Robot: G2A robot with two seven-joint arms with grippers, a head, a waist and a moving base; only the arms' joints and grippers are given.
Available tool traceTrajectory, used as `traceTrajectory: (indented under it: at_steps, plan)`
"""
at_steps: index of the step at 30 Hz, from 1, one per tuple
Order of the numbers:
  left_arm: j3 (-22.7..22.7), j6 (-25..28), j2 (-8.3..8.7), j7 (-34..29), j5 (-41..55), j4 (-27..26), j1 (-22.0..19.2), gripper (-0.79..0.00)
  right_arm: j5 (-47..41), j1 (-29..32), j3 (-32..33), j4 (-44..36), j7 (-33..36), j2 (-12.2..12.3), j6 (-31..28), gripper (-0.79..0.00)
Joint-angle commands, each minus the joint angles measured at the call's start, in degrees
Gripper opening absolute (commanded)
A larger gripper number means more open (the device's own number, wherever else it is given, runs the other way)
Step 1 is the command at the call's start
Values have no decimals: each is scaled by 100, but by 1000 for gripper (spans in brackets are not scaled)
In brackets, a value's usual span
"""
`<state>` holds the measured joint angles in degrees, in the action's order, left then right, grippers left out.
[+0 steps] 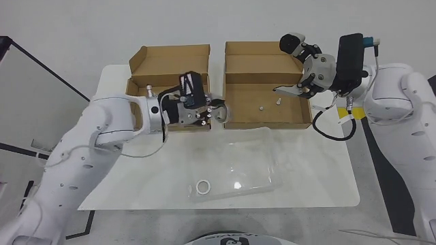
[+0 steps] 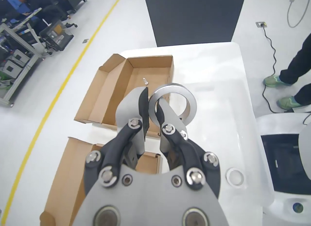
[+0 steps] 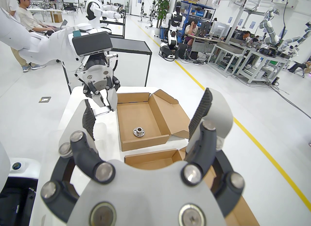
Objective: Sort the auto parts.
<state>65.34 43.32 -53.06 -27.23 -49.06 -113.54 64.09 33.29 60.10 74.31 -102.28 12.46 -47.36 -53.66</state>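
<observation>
My left gripper [image 2: 151, 108] is shut on the wall of a grey metal ring [image 2: 173, 101]. In the top view this gripper [image 1: 212, 111] and ring [image 1: 222, 112] hang near the front corners between the two cardboard boxes. The left box [image 3: 155, 112] holds a small flanged metal hub [image 3: 139, 131]. The right box [image 1: 300, 112] holds small bolts [image 1: 278, 99], one also seen as a bolt [image 2: 145, 81] in the left wrist view. My right gripper [image 3: 145, 117] is open and holds nothing, above the right box's right part [image 1: 285, 90].
A clear plastic tray [image 1: 238, 167] lies on the white table [image 1: 320, 177] in front of the boxes, with a pale ring [image 1: 203, 188] at its front left. That ring [image 2: 234, 176] also lies nearer to me than my left gripper. The box flaps stand open at the back.
</observation>
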Motion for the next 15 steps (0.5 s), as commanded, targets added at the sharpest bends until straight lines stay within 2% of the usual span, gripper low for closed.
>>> traceTrajectory:
  at_steps: [1, 7, 15]
  plan:
    - [131, -91, 9, 239, 11, -1, 125, -785, 0, 0, 0, 0, 0, 0, 0, 0]
    - [471, -249, 19, 851, 389, 133, 418, -785, 0, 0, 0, 0, 0, 0, 0, 0]
    - [708, 9, 3, 1467, 1917, 404, 636, -785, 0, 0, 0, 0, 0, 0, 0, 0]
